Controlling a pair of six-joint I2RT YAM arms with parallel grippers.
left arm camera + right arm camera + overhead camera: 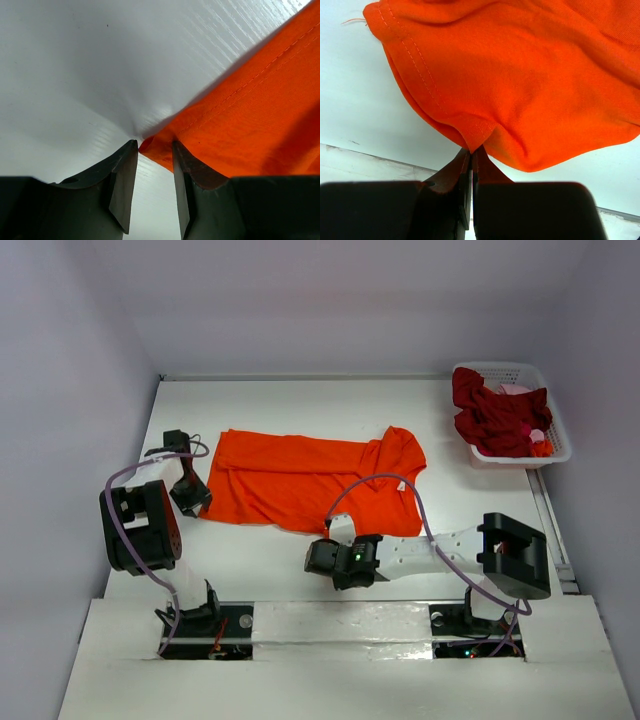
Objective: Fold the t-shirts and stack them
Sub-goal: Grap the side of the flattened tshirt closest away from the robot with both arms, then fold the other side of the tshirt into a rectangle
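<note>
Corner grasp on orange t-shirt (pixel 300 480)
The right gripper (pixel 471 152) clamps its near hem. The left gripper (pixel 154 147), jaws parted, straddles its left corner; the cloth extends rightward.

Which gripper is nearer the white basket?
Right. The right gripper grips the orange t-shirt mid-table; the left gripper is at its left corner, farther from the basket.

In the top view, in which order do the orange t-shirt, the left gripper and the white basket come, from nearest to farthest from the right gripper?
1. orange t-shirt: middle of the table; the right gripper is shut on its near hem.
2. left gripper: to the left, at the shirt's left corner.
3. white basket: far right corner, holding dark red shirts.
</note>
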